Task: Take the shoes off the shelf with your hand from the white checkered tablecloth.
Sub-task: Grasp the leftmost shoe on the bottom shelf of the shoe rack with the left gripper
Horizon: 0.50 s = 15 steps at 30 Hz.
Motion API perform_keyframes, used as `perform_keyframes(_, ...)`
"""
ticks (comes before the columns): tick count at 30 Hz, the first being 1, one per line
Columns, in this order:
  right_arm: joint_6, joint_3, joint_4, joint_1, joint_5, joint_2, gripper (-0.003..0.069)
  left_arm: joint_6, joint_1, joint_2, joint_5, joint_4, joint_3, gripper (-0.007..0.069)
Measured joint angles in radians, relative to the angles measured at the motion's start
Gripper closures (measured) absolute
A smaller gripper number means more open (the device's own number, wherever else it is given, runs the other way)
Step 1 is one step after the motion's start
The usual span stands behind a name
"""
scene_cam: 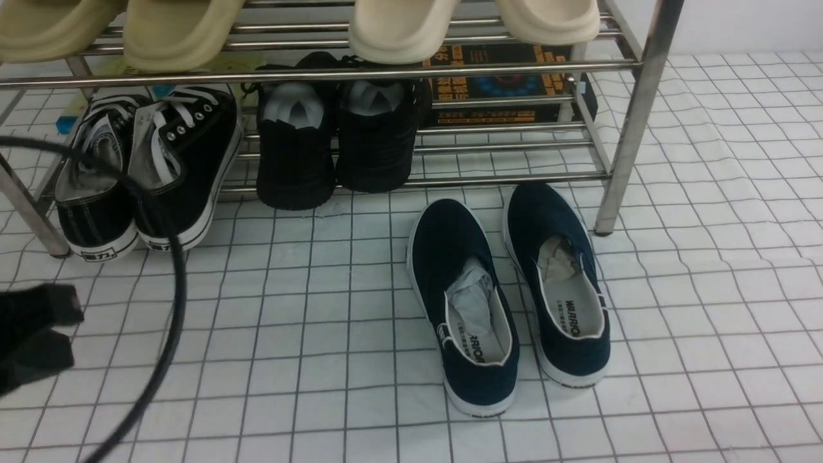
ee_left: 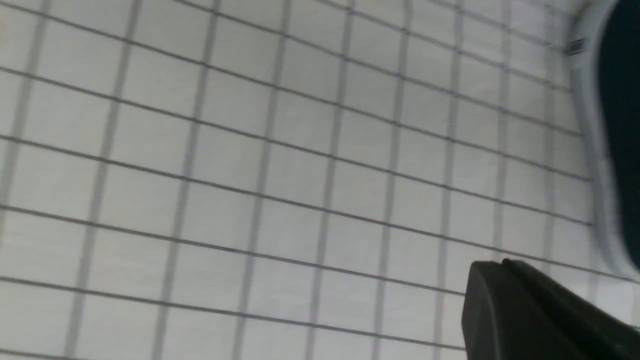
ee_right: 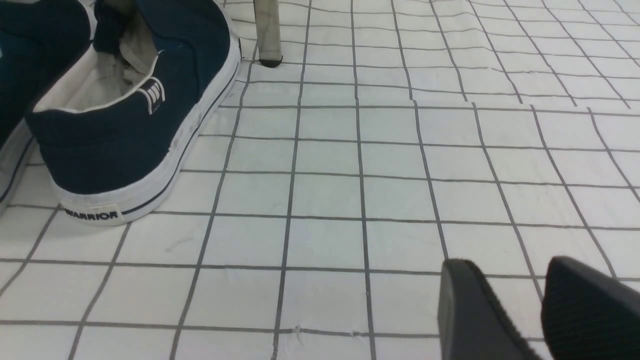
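The black canvas lace-up sneakers (scene_cam: 209, 148) rest side by side on the lower tier of the steel-tube shoe rack (scene_cam: 633, 122), heels toward the robot. From the left gripper (scene_cam: 72, 330), the pair lies at about 1 o'clock; the sneakers' long axes run roughly from 7 to 1 o'clock. The left arm is nearer. Left gripper state: fingers pressed together, nothing pinched. Right gripper (ee_right: 510, 265) state: fingers spread, nothing between. Before grasping, the left fingers should be spread and advanced toward the heels, aligned with the selected shoe's axis.
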Motion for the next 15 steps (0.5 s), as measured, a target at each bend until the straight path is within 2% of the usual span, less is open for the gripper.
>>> perform_keyframes(4,0.000,0.000,0.000,0.000,0.000,0.000,0.0420,-0.016,0.000,0.216,0.037,0.151,-0.154,0.0615)
perform_keyframes(7,0.000,0.000,0.000,0.000,0.000,0.000,0.0420,-0.018,0.011,0.334,0.048,0.162,-0.243,0.0612)
perform_keyframes(10,0.000,0.000,0.000,0.000,0.000,0.000,0.0420,0.007,0.072,0.445,0.061,0.102,-0.347,0.0611)
perform_keyframes(11,0.000,0.000,0.000,0.000,0.000,0.000,0.0420,0.025,0.131,0.491,0.062,0.049,-0.397,0.0611)
perform_keyframes(15,0.000,0.000,0.000,0.000,0.000,0.000,0.0420,0.068,0.249,0.573,0.039,-0.088,-0.490,0.0610)
